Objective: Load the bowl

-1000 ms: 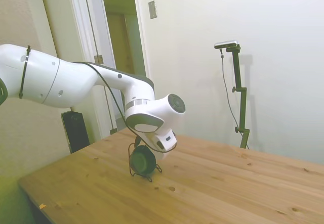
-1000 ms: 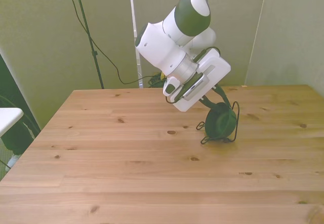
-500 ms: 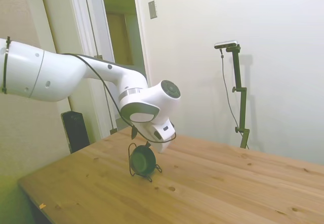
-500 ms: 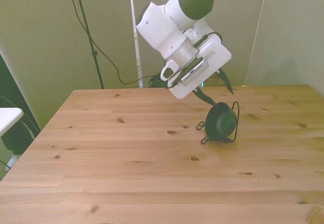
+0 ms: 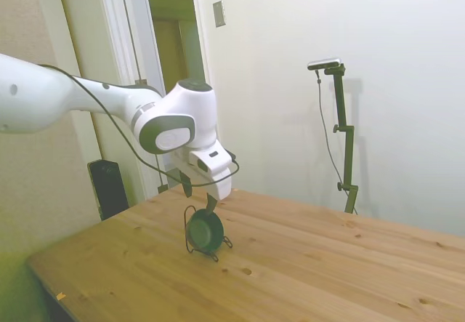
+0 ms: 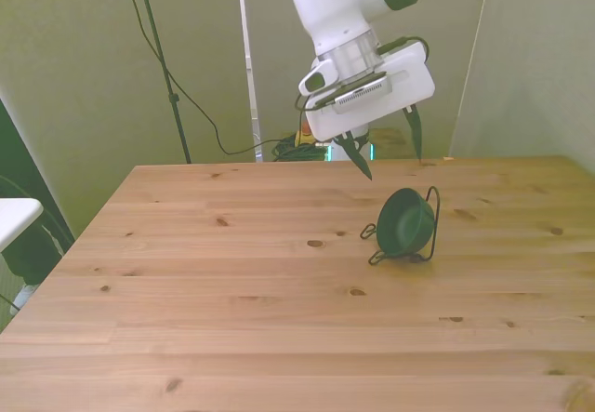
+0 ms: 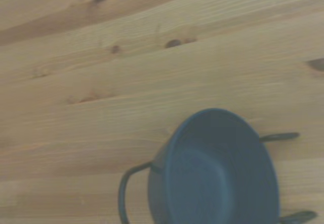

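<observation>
Plainly, the bowl (image 6: pixel 405 224) was a small round one, dark green and matte, with smooth sides narrowing to a smaller base. It stood tipped on its edge in a thin black wire stand (image 6: pixel 429 235) on the wooden table (image 6: pixel 232 319), its open mouth turned toward the front view's left and partly upward. The wrist view showed the same bowl (image 7: pixel 217 168) from above, its hollow dark and bare, with the stand's wire (image 7: pixel 124 188) curving out at its side. In the side view the bowl (image 5: pixel 204 229) sat upright on edge within the stand (image 5: pixel 190 243), toward the table's far-left part. The gripper (image 6: pixel 387 152) hung in the air above the bowl, clear of it and touching nothing, its two dark fingers spread apart and pointing down at the table. The white arm (image 5: pixel 87 107) reached out roughly level from the side view's left, bent down at the wrist over the bowl.
</observation>
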